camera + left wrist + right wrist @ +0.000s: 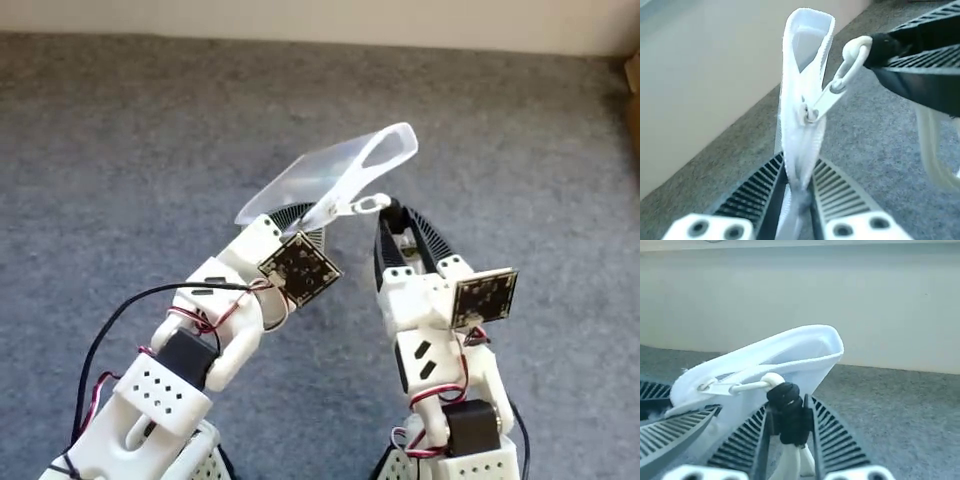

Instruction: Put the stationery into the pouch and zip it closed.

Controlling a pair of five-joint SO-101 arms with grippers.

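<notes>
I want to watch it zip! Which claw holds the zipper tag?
The right claw: it pinches the black knot on the zipper tag, while the left claw grips the pouch itself.

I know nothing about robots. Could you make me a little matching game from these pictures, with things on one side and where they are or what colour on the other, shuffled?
Things:
1. pouch
2. black knot
3. zipper pull
4. carpet

Descriptions:
A. grey, spread underneath everything
B. pinched in the right claw
C. clamped in the left claw, up in the air
D. white, hooked to the knot

Pairs: 1-C, 2-B, 3-D, 4-A
</notes>
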